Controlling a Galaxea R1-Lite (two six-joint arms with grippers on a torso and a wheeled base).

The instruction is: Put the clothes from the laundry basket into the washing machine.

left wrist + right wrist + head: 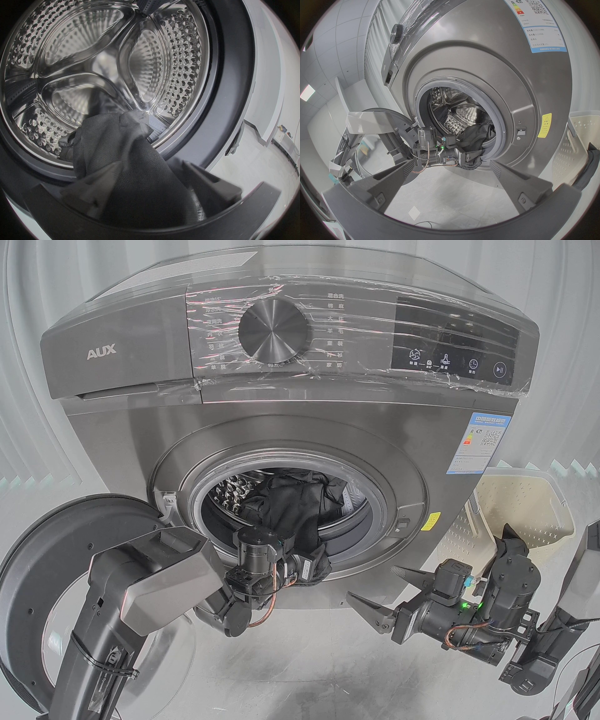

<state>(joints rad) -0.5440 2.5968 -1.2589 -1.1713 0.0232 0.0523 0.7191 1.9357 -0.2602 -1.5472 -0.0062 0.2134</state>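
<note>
The grey washing machine (125, 427) stands with its round door (37, 577) swung open to the left. A black garment (294, 502) fills the lower part of the drum mouth and hangs over the rim. My left gripper (319, 568) is at that lower rim. In the left wrist view its fingers (90, 187) are spread wide, with the black garment (125, 150) bunched between them and reaching into the steel drum (93, 62). My right gripper (375, 584) hangs open and empty, low in front of the machine, left of the cream laundry basket (531, 502).
A dark piece of cloth (509, 539) lies over the basket's near rim, close to my right wrist. The open door takes up the floor space on the left. Bare grey floor (325, 671) lies in front of the machine between my arms.
</note>
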